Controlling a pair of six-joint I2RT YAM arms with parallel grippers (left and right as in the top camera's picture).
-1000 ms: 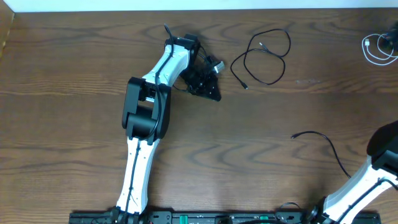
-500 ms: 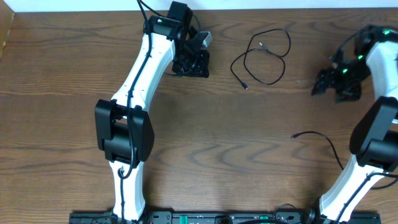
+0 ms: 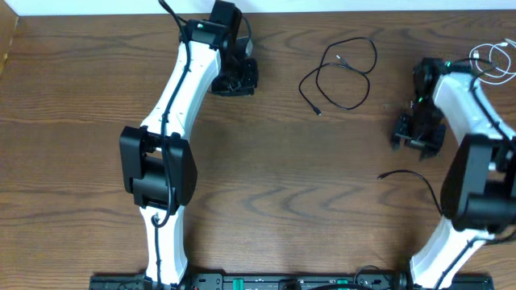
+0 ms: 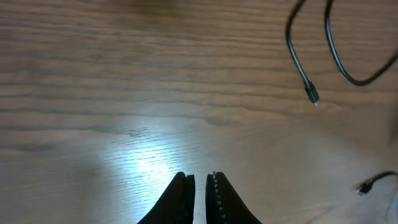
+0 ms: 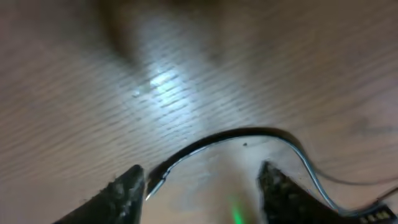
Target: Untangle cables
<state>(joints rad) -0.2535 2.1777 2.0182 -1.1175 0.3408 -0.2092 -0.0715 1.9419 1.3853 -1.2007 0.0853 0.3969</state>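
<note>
Left gripper (image 3: 235,80) (image 4: 200,178): over bare wood near the far edge of the wooden table (image 3: 81,161). Jaws all but together, only a thin slit between the fingers (image 4: 179,198); nothing held.

Black cable (image 3: 368,75) (image 4: 297,65): well to the right of the left gripper and apart from it. It lies flat in a loose open loop with strands crossing, one plug end toward the near side. In the left wrist view it shows at the upper right, clear of the fingertips.

Right gripper (image 3: 418,133) (image 5: 200,169): to the right of the black cable and apart from it. Jaws stand partly apart, closed on nothing.

Black wire (image 3: 415,176) (image 5: 236,135): loose-ended, just on the near side of the right gripper, trailing toward that arm's base. In the right wrist view it arcs across the gap between the two fingers (image 5: 124,193); whether it touches them cannot be told.

White cable (image 3: 484,55): small coil beyond the right gripper at the table's far right edge, partly hidden by the arm.
</note>
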